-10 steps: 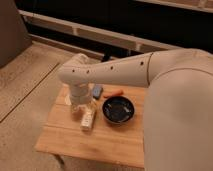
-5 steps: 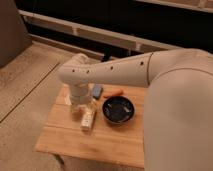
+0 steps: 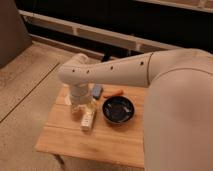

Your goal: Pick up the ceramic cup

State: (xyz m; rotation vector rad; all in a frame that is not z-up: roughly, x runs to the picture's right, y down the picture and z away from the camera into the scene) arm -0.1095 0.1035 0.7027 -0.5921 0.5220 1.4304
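My arm reaches from the right across a small wooden table (image 3: 110, 142). The gripper (image 3: 78, 102) points down over the table's left part, at the end of the white wrist. A small cream shape (image 3: 76, 111) shows just under it; this looks like the ceramic cup, mostly hidden by the gripper. Whether the gripper touches it I cannot tell.
A white bottle with a label (image 3: 88, 119) lies right next to the cup on its right. A wide dark bowl (image 3: 118, 109) stands at the table's middle. A blue object (image 3: 97, 91) and an orange-red item (image 3: 114, 93) lie at the back. Carpeted floor lies to the left.
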